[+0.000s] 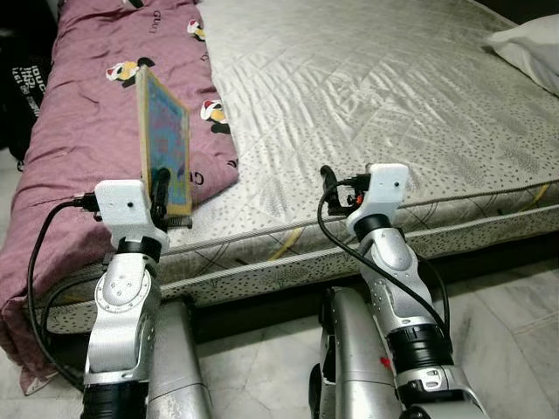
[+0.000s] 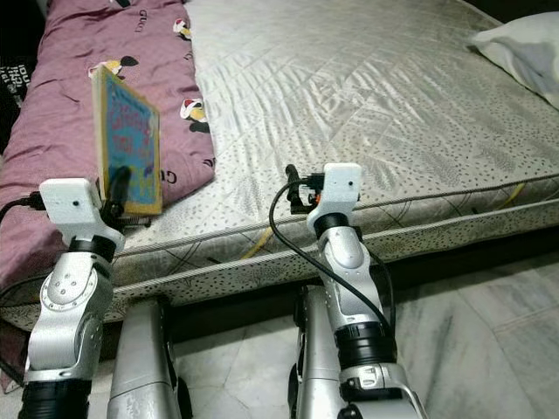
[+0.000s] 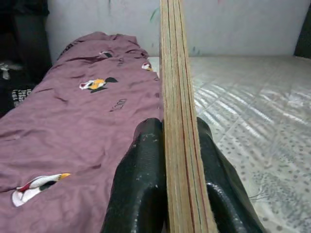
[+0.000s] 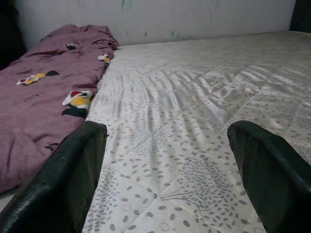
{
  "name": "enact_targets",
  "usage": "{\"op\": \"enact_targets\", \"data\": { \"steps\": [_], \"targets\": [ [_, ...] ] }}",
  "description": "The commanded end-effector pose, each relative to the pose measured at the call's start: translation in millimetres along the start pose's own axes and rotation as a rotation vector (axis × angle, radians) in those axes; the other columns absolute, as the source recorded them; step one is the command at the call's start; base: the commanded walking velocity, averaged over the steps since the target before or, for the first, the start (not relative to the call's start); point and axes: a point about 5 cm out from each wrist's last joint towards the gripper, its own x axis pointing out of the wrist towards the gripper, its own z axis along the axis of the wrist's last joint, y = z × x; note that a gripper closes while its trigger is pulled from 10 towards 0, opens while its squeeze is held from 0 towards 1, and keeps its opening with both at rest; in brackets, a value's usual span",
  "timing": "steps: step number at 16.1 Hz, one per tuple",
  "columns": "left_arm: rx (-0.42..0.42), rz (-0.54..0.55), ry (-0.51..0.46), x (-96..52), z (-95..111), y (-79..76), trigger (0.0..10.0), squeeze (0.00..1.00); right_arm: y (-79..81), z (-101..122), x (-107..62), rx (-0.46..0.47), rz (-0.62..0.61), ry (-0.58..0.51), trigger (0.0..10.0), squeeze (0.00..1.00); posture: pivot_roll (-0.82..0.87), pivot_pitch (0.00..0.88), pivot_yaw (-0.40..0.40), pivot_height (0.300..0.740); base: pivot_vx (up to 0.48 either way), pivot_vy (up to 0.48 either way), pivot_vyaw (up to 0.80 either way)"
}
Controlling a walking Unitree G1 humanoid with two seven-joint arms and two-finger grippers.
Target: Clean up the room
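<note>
Above the near edge of the mattress (image 1: 367, 105), at my left side, I hold a thin picture book (image 1: 164, 140) upright in my left gripper (image 1: 162, 196). Both black fingers (image 3: 141, 189) are pressed flat against its covers near the lower edge, so the wrist view gives me just the stacked page edges. Its cover is bright blue with coloured shapes, but the print is too small to read. Behind the book lies a mauve blanket (image 1: 96, 113) printed with small cartoon figures; its far end runs out of sight. A white pillow (image 1: 528, 48) is cut off at the far right corner. My left forearm stands nearly vertical below the book. My right gripper (image 1: 330, 185) hovers at the mattress edge, fingers (image 4: 68, 179) spread wide, holding nothing, forearm angled up from the pale floor (image 1: 507, 332).
</note>
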Motion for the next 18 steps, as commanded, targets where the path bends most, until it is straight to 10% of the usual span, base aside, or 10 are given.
{"op": "enact_targets", "data": {
  "steps": [1,18],
  "targets": [
    [0.005,-0.009,-0.062,0.3,14,-3.8,10.0,0.00,-1.9,9,-1.3,0.002,0.004,-0.045,10.0,0.00,0.02,0.000,-0.015,0.493,0.000,0.000,0.00],
    [0.036,0.006,0.012,2.5,-4,-8.5,10.0,0.00,-9.4,20,7.2,-0.023,0.012,-0.065,10.0,0.00,-0.01,0.000,-0.027,0.665,0.000,0.000,0.00]
  ]
}}
